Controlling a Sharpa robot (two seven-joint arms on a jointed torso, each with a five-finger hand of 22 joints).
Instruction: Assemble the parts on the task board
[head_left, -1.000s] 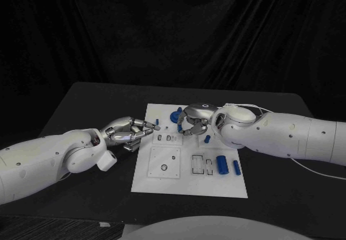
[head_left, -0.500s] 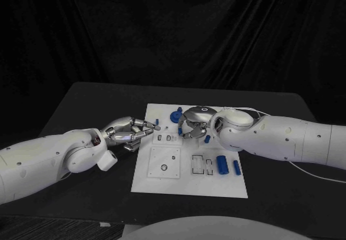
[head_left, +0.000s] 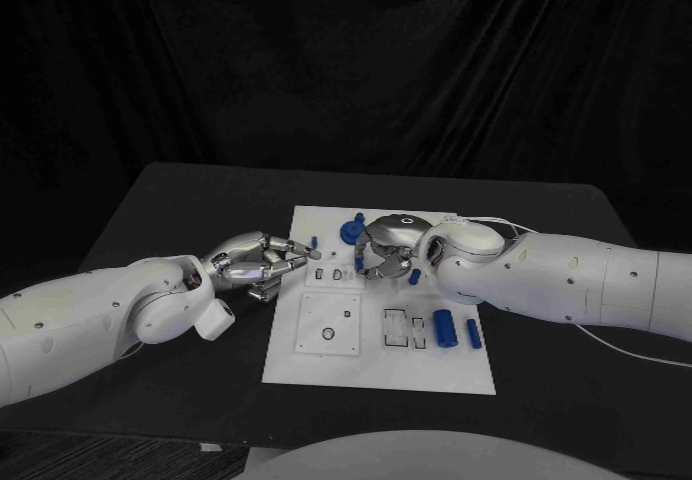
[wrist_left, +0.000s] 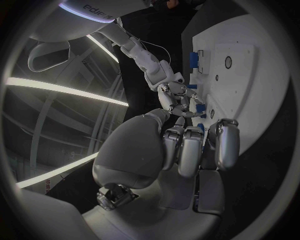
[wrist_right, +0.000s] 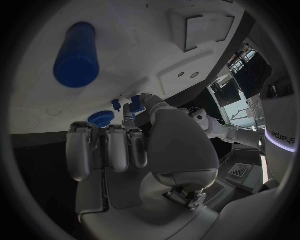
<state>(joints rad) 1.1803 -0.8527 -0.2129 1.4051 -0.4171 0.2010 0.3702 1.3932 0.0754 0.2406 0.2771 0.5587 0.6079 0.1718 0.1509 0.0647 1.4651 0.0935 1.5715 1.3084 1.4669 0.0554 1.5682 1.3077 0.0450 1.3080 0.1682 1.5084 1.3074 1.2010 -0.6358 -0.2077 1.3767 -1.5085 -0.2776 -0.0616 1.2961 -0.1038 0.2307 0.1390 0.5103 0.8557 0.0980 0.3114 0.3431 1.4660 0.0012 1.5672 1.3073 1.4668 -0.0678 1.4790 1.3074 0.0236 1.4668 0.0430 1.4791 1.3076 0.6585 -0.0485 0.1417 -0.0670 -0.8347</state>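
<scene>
Presumably light, rigid, smooth plastic: small blue parts (head_left: 444, 326) lying on the task board (head_left: 378, 372) mid-counter (head_left: 173, 200); best pinched across their sides; right hand (head_left: 385, 254) hovers over the board's far half, fingers curled, any hold indiscernible; left hand (head_left: 260, 264) at the board's left edge, partly open, fingers stretched out, apparently empty.
</scene>
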